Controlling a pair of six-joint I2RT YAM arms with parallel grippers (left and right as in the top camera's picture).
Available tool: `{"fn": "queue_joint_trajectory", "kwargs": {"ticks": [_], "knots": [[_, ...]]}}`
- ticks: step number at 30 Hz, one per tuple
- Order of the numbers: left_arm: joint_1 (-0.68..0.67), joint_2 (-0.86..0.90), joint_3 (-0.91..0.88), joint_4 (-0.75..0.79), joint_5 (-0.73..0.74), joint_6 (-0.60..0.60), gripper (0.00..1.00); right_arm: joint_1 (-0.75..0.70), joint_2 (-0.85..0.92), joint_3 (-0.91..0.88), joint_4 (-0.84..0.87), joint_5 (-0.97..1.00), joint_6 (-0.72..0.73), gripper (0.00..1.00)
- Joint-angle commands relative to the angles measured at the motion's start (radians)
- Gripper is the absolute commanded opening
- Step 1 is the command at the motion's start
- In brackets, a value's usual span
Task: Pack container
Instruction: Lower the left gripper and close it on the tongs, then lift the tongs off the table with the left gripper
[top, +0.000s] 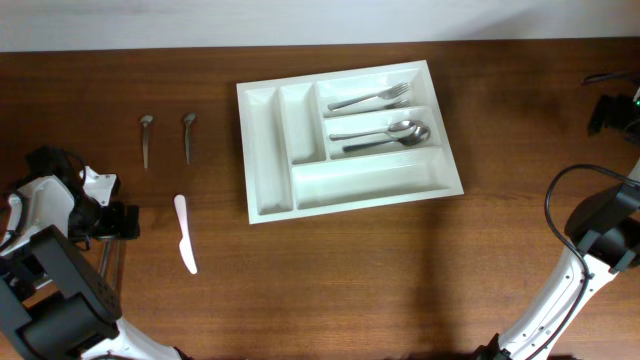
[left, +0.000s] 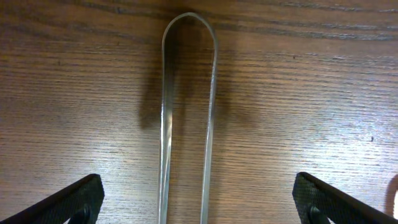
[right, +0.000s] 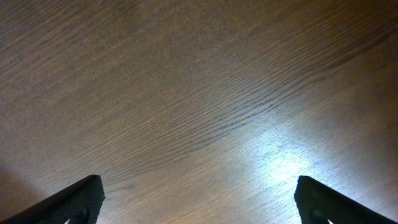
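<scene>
White container (top: 262, 150) lies toward the far edge of the table (top: 400, 290), about midway along it and turned a little askew. Seen from overhead, a fork (top: 370, 98) rests in its farthest long compartment, and two spoons (top: 385, 137) lie side by side in the long compartment next to that one. Left of the container and well apart from it, two small spoons (top: 146, 140) lie parallel on the wood, with a white plastic knife (top: 185, 233) nearer the front edge. The left arm (top: 55, 205) crouches at the table's left edge, and the right arm (top: 600, 240) stands at the right near corner.

From the left wrist, the left gripper (left: 199, 204) has its jaws spread wide, one dark fingertip (left: 74, 199) in each lower corner. A narrow metal loop (left: 186, 93) lies on the wood between them, touching neither.

From the right wrist, the right gripper (right: 199, 204) is likewise spread wide over bare wood grain, holding nothing.
</scene>
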Motion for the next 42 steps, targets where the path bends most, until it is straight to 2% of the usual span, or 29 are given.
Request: {"fn": "queue_joint_trajectory", "kwargs": {"ticks": [1, 21, 42], "knots": [[0.007, 0.021, 0.010, 0.010, 0.019, 0.016, 0.99, -0.002, -0.004, -0.007, 0.001, -0.005, -0.009, 0.99], [0.014, 0.093, 0.008, 0.009, 0.019, 0.016, 0.99, -0.002, -0.004, -0.007, 0.001, -0.005, -0.009, 0.99], [0.014, 0.094, -0.002, 0.028, 0.047, 0.017, 1.00, -0.002, -0.004, -0.007, 0.001, -0.005, -0.009, 0.99]]}}
